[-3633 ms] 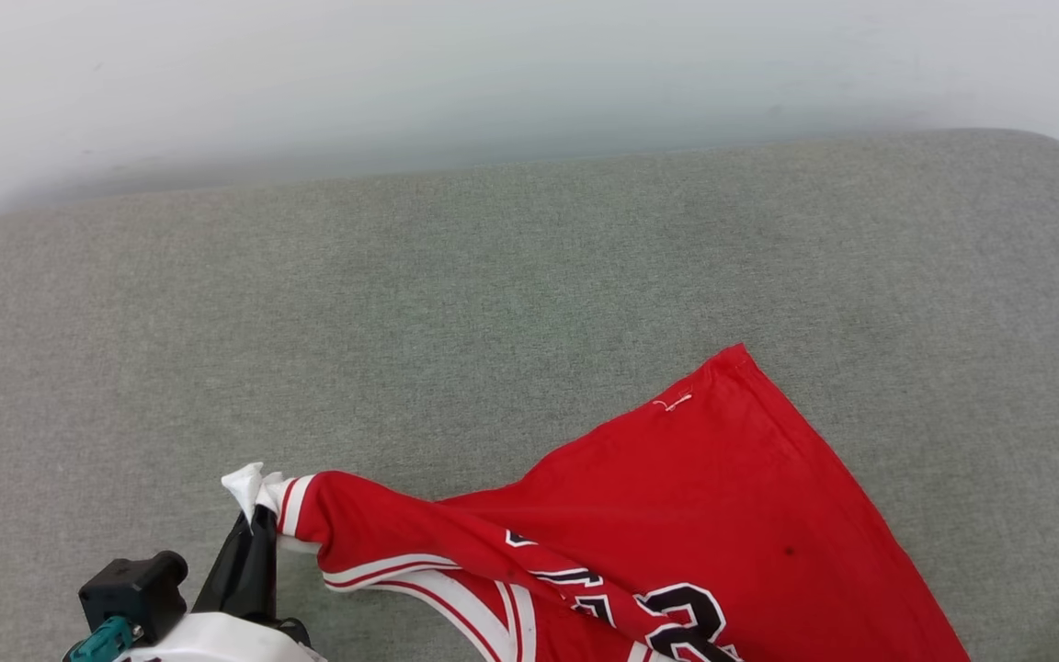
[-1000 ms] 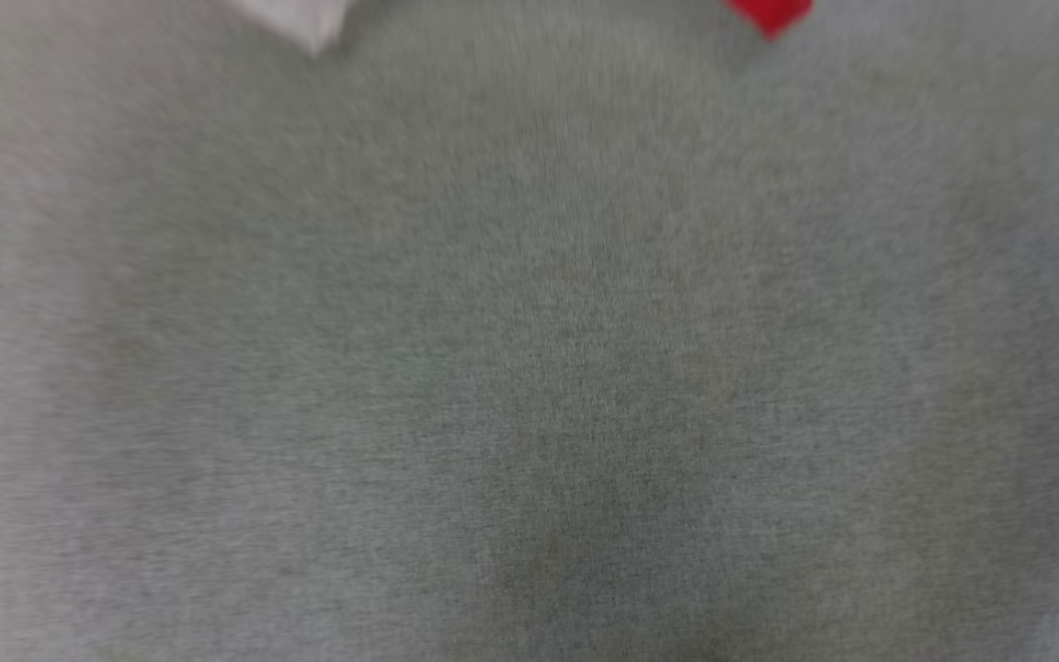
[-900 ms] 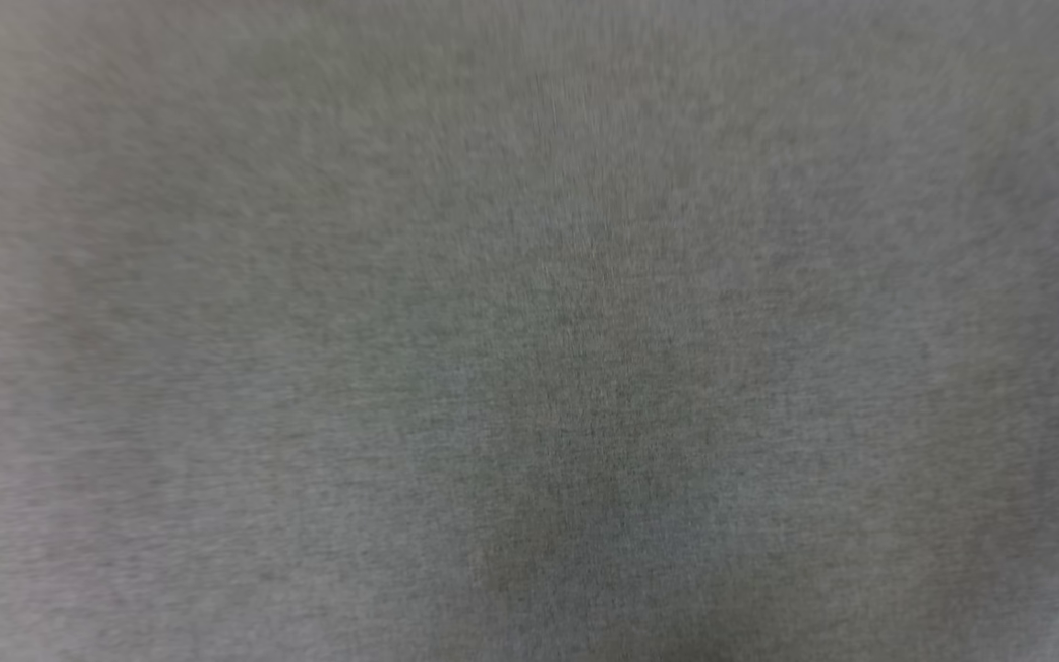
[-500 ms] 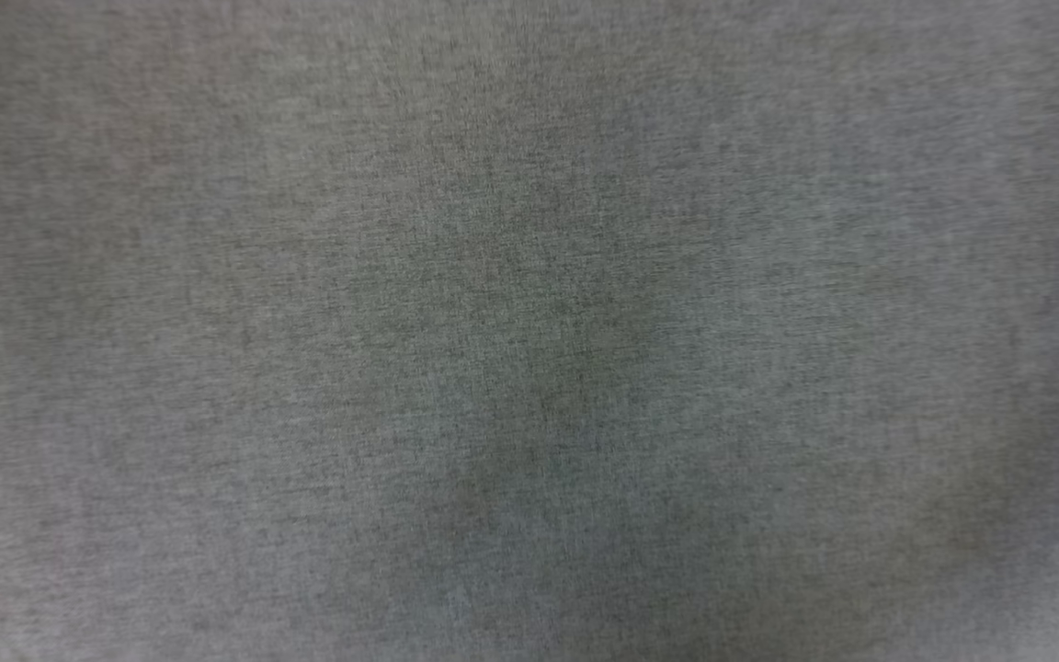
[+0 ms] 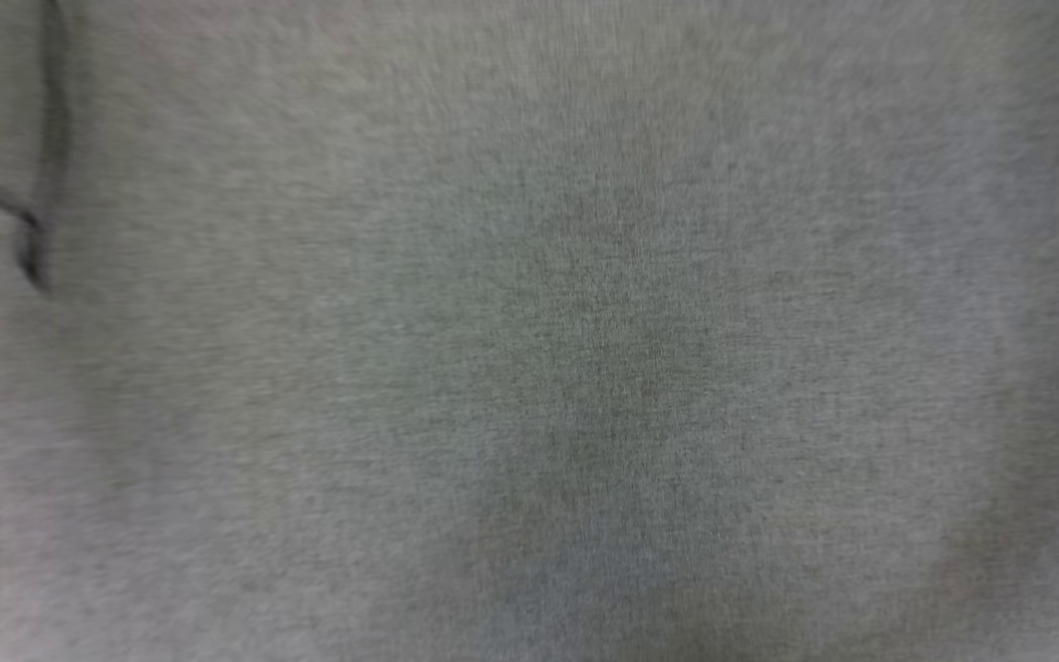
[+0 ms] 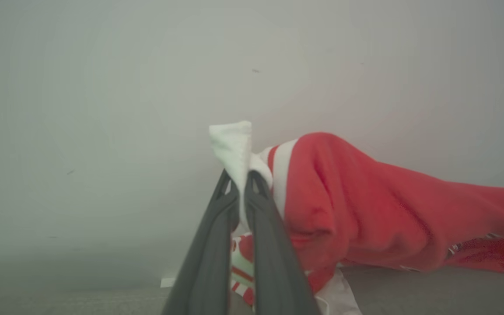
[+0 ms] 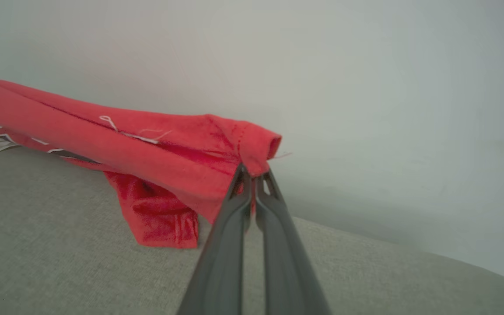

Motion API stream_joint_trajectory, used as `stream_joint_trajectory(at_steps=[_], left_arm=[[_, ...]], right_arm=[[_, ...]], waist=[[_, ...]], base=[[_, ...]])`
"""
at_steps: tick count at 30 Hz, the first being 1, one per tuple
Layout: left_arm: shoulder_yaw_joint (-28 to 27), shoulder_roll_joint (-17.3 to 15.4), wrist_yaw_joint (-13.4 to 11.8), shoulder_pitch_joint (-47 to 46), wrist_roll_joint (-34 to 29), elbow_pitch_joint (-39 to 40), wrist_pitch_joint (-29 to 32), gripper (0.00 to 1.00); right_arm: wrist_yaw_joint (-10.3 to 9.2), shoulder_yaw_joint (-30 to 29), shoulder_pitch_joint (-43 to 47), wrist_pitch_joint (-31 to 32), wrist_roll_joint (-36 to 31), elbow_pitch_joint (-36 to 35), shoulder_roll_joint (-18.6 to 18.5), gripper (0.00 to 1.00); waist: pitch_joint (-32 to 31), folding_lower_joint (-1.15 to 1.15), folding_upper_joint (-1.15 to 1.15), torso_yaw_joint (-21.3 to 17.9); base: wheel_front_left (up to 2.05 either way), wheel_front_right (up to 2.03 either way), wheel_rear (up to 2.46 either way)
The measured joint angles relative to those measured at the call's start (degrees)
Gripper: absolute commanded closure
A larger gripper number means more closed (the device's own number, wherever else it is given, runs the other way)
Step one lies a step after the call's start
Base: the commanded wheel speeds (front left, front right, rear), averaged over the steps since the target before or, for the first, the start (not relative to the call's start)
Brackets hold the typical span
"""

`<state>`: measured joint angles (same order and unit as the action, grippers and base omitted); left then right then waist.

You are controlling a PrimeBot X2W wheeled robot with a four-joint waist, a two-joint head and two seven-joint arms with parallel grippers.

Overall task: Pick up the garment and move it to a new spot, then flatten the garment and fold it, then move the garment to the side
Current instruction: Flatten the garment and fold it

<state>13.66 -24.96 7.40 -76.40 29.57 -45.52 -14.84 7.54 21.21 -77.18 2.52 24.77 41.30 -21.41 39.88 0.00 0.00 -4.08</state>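
Red garment (image 6: 365, 210) above grey cushion (image 7: 59, 262): left gripper (image 6: 239, 180) pinches white sleeve (image 6: 232, 140), cloth trailing toward 3 o'clock; right gripper (image 7: 254, 174) pinches hem (image 7: 256, 146)

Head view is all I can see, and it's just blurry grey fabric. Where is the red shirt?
Observer: The left wrist view has it. The garment is pinched by the end of its white sleeve in the left hand, which is shut on it.
Operator: Is my other hand holding it too?
Observer: Yes. In the right wrist view the right hand is shut on a red hemmed corner of it.
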Motion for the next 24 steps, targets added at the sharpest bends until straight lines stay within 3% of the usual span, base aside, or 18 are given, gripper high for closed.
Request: stream_joint_trajectory(at_steps=[7,14,24], left_arm=[[-0.64,1.05,0.10,26.97,2.24,13.54,-0.07,1.00],[-0.75,2.02,-4.38,51.34,2.19,26.73,0.31,1.00],[0.64,2.24,-11.33,74.78,4.52,39.73,7.16,1.00]], right_arm=[[0.00,0.71,22.13,1.57,4.56,-8.45,-4.54,1.00],[0.01,-6.19,44.59,6.42,4.32,-18.76,-5.36,1.00],[0.00,-20.00,74.57,15.40,0.71,-34.44,2.14,1.00]], waist=[[-8.71,-0.01,0.00,1.32],[-18.30,-0.01,0.00,2.29],[-29.46,-0.03,0.00,3.13]], base=[[0.00,0.00,0.00],[0.00,0.00,0.00],[0.00,0.00,0.00]])
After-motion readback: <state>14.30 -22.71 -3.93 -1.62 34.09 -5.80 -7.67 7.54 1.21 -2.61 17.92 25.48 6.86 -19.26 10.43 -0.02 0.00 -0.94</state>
